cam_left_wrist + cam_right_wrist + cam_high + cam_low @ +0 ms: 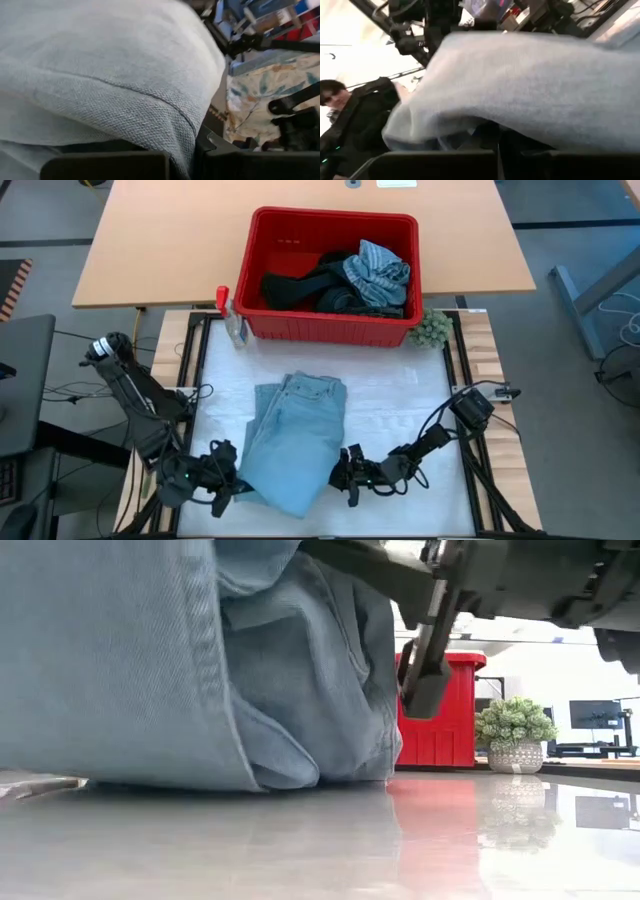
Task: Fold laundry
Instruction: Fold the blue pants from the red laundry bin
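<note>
Jeans folded on table, left gripper and right gripper each clamped on near corners.

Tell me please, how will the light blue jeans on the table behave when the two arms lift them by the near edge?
The light blue jeans will probably sag between the left gripper and the right gripper, since the cloth already drapes in soft folds. They look thick and seamed, so likely heavy for cloth. Lying doubled over, the layers may slide apart.
</note>
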Controlling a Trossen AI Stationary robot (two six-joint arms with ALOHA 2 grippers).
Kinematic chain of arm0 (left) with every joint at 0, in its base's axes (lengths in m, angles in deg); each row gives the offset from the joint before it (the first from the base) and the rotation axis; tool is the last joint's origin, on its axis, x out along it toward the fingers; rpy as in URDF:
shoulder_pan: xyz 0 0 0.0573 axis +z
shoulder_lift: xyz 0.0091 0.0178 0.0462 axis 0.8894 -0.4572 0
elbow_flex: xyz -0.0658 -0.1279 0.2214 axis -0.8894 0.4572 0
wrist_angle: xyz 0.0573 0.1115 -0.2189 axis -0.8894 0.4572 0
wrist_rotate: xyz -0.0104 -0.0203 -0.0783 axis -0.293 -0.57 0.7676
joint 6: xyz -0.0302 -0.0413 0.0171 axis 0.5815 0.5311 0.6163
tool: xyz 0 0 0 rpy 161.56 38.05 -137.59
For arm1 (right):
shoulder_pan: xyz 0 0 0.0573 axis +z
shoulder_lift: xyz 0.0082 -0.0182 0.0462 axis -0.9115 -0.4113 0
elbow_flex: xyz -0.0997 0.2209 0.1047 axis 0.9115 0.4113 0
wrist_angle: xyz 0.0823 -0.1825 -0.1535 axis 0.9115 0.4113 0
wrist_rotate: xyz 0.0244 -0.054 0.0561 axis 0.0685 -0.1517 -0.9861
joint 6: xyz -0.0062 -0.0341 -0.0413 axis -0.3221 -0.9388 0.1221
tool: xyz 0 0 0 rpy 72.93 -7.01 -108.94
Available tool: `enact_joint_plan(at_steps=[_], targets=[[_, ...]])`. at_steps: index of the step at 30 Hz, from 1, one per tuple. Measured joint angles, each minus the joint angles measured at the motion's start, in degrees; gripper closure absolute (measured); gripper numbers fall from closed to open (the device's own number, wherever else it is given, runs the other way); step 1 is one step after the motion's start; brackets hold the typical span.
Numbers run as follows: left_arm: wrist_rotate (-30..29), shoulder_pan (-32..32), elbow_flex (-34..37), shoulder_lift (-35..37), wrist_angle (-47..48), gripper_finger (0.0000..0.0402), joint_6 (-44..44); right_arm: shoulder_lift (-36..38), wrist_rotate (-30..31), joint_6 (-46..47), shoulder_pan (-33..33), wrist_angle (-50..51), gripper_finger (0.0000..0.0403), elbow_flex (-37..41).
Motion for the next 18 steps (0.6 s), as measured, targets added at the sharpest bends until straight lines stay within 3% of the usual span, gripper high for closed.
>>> enact_joint_plan(at_steps=[6, 10, 15, 18], targets=[[0.3, -2.0, 0.0, -2.4, 1.1, 0.0401, 3.6, 4.4, -1.8, -0.2, -2.4, 7.4, 0.0383, 1.0], [0.4, -3.9, 0.0, -4.0, 1.7, 0.0401, 6.5, 9.0, -4.3, -0.1, -4.6, 17.6, 0.0380, 1.7], [4.0, -5.3, 0.0, -7.9, 2.9, 0.0401, 10.8, 14.8, -12.2, 1.3, -7.6, 32.7, 0.0374, 1.7], [8.1, -5.6, 0.0, -11.5, 2.1, 0.0401, 11.9, 16.3, -19.4, 2.8, -9.2, 38.0, 0.0351, 1.7]])
